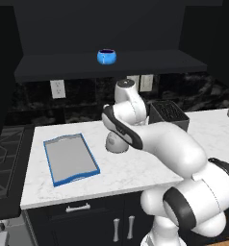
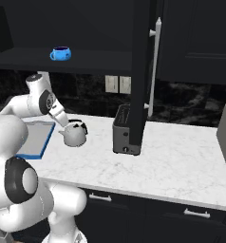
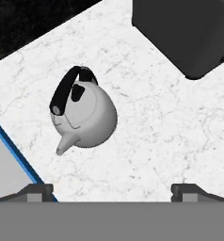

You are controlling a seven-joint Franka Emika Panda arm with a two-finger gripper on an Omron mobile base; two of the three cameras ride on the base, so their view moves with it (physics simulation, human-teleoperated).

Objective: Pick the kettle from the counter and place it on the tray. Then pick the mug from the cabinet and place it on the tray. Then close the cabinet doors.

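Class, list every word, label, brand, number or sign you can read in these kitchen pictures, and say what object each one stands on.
None: no readable text on anything.
The kettle, tray, mug and toaster are plain.
The wall outlet plates carry no lettering that can be made out.
The counter has only grey veins, no marks.

kettle (image 1: 117,143): largely hidden behind the arm in the left base view
tray (image 3: 5,162): cut off by the hand view's left edge
toaster (image 3: 187,30): cut off at the top and right edges
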